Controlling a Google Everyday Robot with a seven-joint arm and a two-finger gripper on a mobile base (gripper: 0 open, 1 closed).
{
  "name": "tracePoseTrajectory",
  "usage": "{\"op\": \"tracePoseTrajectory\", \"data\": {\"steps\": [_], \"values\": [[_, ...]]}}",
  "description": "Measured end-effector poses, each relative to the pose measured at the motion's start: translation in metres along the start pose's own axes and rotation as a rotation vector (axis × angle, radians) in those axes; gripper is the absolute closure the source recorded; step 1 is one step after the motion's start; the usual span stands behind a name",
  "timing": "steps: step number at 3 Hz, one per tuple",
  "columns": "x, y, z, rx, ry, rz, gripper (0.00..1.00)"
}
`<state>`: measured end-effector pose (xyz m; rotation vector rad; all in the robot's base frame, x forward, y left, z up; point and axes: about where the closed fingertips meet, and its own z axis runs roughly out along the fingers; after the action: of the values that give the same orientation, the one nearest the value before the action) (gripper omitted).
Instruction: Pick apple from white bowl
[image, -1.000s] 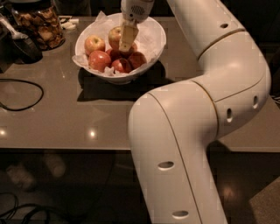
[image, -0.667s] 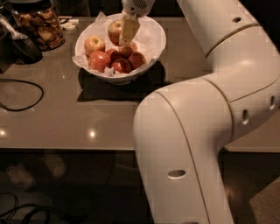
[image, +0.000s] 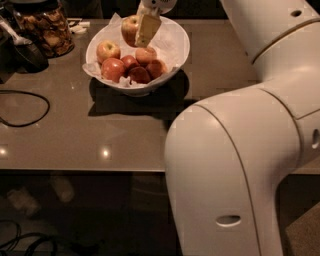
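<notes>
White bowl (image: 176, 54), paper-lined, at the far middle of the table (image: 75, 135): what does it hold, and which fruit is yours?

(a) Contents: several deep red apples (image: 114, 68) heaped toward the near side, and a smaller yellow-red apple (image: 108, 50) at the left wall. (b) Mine is the apple (image: 128, 26), golden with a red blush. It sits at the far rim and, as I judge it, is raised clear of the heap. My gripper (image: 139, 31) comes down from above at that same spot.

State of the jaws?

Closed on the apple. One pale finger (image: 148, 30) lies across its right side; the opposing one is hidden behind the fruit.

Step in hand?

By my reading, the grasp is made and the lift is under way, but the apple hangs over the bowl, not yet beyond it.

What does the next move call for?

A straight rise until the fruit clears the rim and the crinkled paper (image: 172, 35), with the grip held firm, since a round, smooth skin may roll between two flat pads.

Other containers?

One: a glass jar (image: 47, 30) of brown snacks at the far left, well apart from the bowl. A dark cable (image: 30, 117) loops on the table near the left edge.
</notes>
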<state>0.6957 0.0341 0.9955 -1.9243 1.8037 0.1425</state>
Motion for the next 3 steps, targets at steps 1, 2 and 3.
{"op": "tracePoseTrajectory", "data": {"steps": [1,2,3], "values": [[-0.014,0.010,-0.019,0.019,-0.041,-0.045,1.00],[-0.030,0.026,-0.045,0.045,-0.080,-0.106,1.00],[-0.048,0.043,-0.070,0.061,-0.112,-0.154,1.00]]}}
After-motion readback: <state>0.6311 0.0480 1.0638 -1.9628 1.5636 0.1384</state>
